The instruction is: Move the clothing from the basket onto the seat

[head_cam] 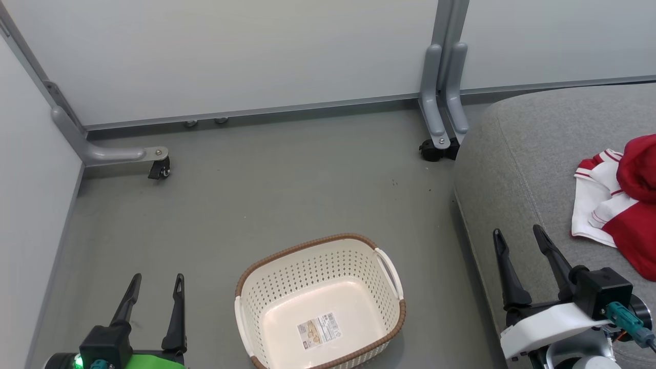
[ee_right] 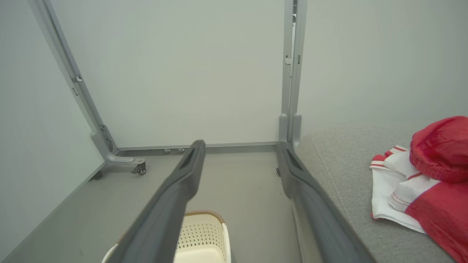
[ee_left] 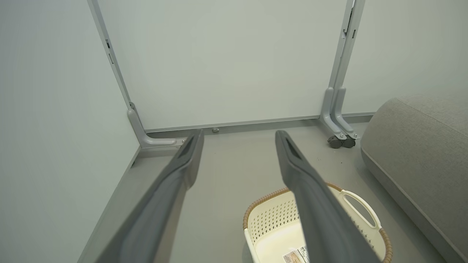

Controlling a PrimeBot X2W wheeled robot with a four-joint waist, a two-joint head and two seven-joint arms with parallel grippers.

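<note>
Your basket [head_cam: 318,269], lower centre, sits empty; the clothing [head_cam: 622,205] lies on the seat [head_cam: 528,154] at the right edge. Left gripper [head_cam: 157,279] and right gripper [head_cam: 516,231] both gape, holding nothing. Swing the right arm carelessly and you could snag the fabric, dragging it off.

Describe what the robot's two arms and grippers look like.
The left gripper has two long, dark, tapering fingers on a black block, with a green wrist cover and green light. The right gripper matches, but its cover is white, with a teal plug.

The clothing [head_cam: 622,200] lies on the seat [head_cam: 523,154], right of the basket [head_cam: 318,269].
</note>
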